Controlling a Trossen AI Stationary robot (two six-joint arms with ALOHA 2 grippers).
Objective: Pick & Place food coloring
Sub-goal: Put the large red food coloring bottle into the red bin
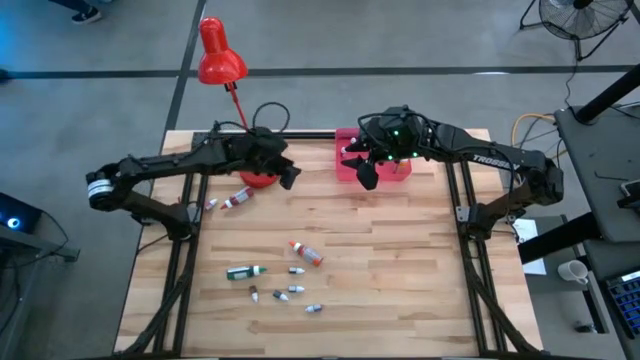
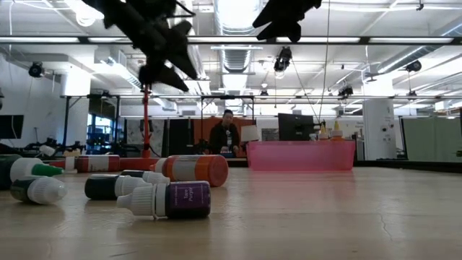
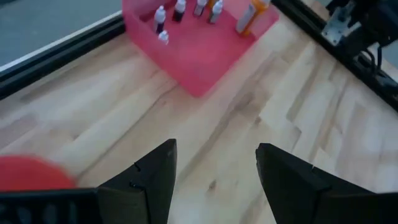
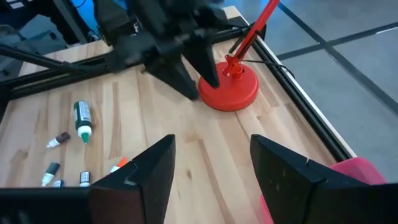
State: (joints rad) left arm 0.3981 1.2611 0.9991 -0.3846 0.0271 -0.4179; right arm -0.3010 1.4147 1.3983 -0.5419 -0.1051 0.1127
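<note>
Both jaws gape empty above small food coloring bottles (image 1: 296, 271), whitish, orange-red and dark green, scattered on the table (image 1: 400, 260).

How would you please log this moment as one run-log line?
left gripper: open, empty, by lamp base | right gripper: open, empty, over pink tray | bottles: loose on table
</note>
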